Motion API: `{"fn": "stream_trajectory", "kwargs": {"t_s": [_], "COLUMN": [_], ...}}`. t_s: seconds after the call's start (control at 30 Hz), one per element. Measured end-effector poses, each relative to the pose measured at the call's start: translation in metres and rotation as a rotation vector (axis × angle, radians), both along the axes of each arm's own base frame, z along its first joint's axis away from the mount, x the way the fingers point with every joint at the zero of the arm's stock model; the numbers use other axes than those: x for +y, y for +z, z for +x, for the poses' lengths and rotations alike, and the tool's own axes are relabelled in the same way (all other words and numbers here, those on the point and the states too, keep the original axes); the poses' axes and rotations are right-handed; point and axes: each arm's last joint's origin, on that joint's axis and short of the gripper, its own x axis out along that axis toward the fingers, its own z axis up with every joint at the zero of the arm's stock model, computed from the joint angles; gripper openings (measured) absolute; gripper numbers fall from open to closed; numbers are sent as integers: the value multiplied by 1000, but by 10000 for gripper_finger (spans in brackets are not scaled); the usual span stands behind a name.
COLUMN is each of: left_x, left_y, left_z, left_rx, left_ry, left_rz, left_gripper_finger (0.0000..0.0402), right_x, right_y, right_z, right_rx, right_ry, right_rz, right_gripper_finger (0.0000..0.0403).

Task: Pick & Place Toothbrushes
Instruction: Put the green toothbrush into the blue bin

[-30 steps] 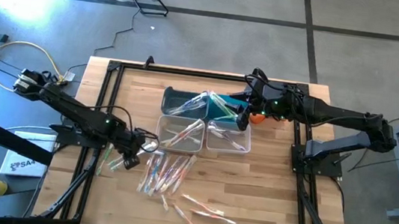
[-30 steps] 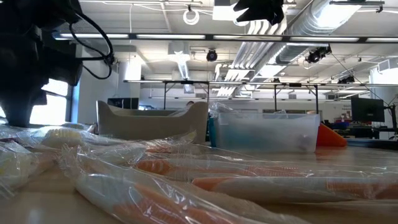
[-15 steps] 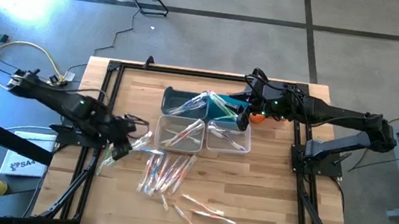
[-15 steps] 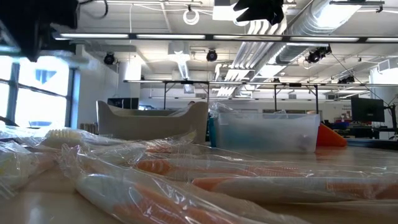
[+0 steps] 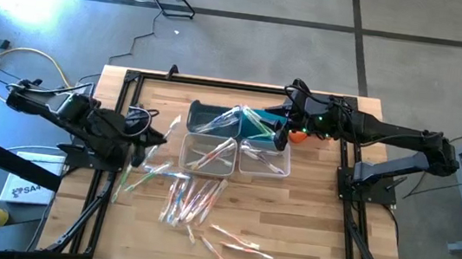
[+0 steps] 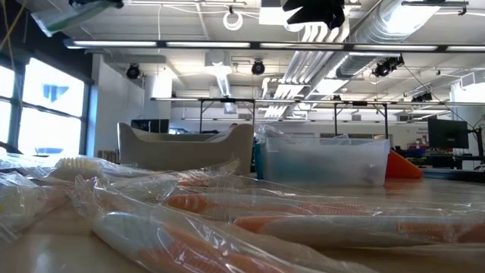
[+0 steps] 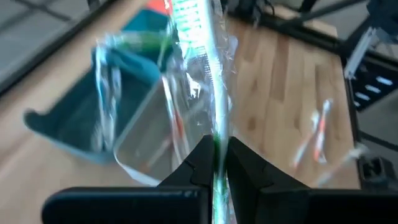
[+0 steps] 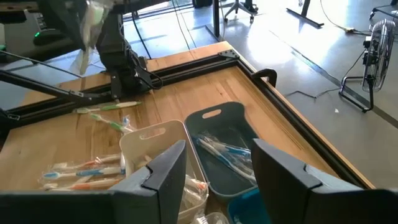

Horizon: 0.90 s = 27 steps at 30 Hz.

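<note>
arms: two, one from the left edge and one from the right edge of the high view
pincers: two, the left pincer (image 5: 145, 135) left of centre, the right pincer (image 5: 283, 135) right of centre
bins (image 5: 213, 117): four in a block in the upper middle of the high view; two dark or teal ones above, two clear ones below
toothbrushes in the left pincer: one, green-handled (image 7: 211, 93), in a clear wrapper
toothbrushes (image 5: 192, 199) loose on the surface (image 5: 307, 225): too many and too overlapped for an exact count; a cluster at centre, a few more at lower centre
</note>
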Motion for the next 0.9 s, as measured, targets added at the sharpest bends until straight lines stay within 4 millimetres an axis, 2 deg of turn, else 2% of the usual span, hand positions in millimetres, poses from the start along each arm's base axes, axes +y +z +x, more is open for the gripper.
{"fn": "stream_trajectory", "kwargs": {"t_s": [0.53,0.7,0.9], "left_x": [1,0,-4], "left_y": [30,35,33], "left_z": [12,20,39], "left_rx": [-289,-320,-304], "left_ry": [86,118,153], "left_rz": [211,273,358], "left_gripper_finger": [21,21,22], "right_x": [0,0,0], "right_y": [5,7,9], "right_z": [2,2,3], "right_rx": [-58,-73,-100], "right_ry": [0,1,7], "right_rz": [-9,-11,-13], "right_gripper_finger": [173,173,173]}}
